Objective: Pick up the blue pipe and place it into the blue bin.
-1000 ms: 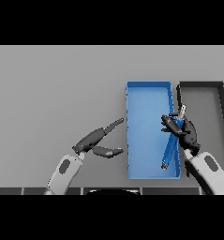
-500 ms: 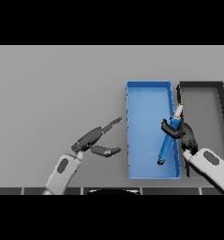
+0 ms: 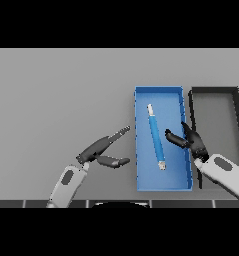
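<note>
The blue pipe lies loose inside the blue bin, so the placing looks done. The right hand hovers beside it, fingers spread and empty; the left hand idles, fingers relaxed.

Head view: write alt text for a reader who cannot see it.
A blue pipe lies lengthwise inside a blue bin on a grey table, held by neither hand. The right hand is open at the bin's right wall, next to a black bin; the left hand is open over the table left of the blue bin.
</note>
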Tool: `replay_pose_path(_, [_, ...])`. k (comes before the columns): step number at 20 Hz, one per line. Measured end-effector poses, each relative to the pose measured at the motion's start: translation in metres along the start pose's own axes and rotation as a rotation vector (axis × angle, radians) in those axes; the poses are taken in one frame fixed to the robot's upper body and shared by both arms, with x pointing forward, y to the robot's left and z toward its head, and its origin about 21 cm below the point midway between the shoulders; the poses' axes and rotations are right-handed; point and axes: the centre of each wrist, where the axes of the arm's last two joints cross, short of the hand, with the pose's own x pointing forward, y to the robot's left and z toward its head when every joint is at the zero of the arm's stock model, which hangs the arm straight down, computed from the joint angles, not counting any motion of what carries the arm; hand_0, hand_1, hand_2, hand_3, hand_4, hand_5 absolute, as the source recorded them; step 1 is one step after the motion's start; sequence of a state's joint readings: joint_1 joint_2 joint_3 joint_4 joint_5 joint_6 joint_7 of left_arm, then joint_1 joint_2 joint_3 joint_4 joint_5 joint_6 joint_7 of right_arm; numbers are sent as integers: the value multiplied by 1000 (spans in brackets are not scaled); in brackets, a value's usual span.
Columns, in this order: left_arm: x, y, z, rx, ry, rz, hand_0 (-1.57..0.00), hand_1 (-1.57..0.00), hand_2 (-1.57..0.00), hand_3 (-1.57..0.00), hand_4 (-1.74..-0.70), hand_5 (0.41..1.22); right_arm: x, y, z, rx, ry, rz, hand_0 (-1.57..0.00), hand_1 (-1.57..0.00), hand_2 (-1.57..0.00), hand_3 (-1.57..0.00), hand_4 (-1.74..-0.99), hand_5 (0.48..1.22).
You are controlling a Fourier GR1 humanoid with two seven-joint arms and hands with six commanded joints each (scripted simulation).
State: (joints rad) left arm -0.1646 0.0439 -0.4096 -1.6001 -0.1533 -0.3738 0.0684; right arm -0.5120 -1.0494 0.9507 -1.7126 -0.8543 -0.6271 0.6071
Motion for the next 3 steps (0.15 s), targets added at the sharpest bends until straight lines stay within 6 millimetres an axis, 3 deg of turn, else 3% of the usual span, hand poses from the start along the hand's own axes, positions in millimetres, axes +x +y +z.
replay_pose_path(3, [-1,6,1,13,6,-4,1,1,1,1,-930,495,-1,3,6,22,-3,23,-19,-17,-17,-4,-1084,714])
